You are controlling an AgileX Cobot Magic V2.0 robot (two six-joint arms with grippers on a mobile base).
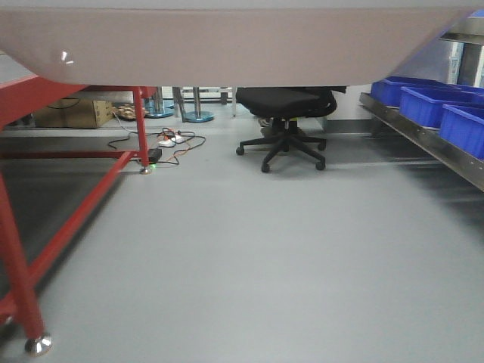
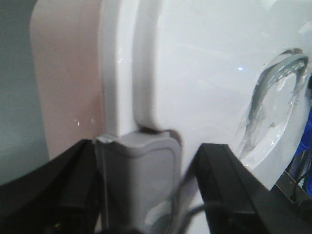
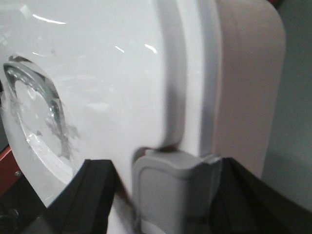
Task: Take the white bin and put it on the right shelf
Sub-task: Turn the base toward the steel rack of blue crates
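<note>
The white bin (image 1: 227,45) fills the top of the front view, its pinkish-beige underside hanging above the floor. In the left wrist view my left gripper (image 2: 151,161) straddles the bin's rim at a grey latch (image 2: 139,180), one black finger on the pinkish side wall (image 2: 68,73), the other over the glossy white lid (image 2: 195,73). In the right wrist view my right gripper (image 3: 165,185) straddles the opposite grey latch (image 3: 170,190) the same way, over the lid (image 3: 107,73). The right shelf (image 1: 423,144) is at the right, lower than the bin.
Blue bins (image 1: 427,106) stand in a row on the right shelf. A red-legged table (image 1: 76,204) is at the left. A black office chair (image 1: 287,121) and floor cables (image 1: 170,140) lie ahead. Grey floor (image 1: 249,257) stretches between table and shelf.
</note>
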